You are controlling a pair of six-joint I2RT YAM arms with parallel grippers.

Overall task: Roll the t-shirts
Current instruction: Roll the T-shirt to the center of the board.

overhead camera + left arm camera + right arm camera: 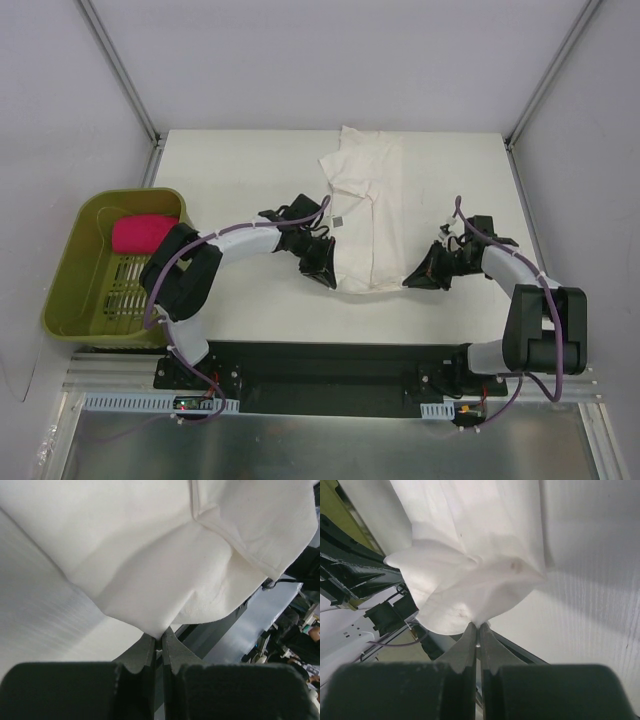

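Observation:
A white t-shirt (365,215) lies folded lengthwise in the middle of the table, its near end lifted; no red print shows. My left gripper (322,270) is shut on the shirt's near left corner. In the left wrist view the jaws pinch a point of white cloth (159,635). My right gripper (416,278) is shut on the near right corner. In the right wrist view the cloth (470,580) bunches above the closed gripper (478,626).
An olive green basket (72,290) stands at the table's left edge with a pink rolled item (140,233) inside. Metal frame posts rise at the table's far corners. A black base rail (330,365) runs along the near edge.

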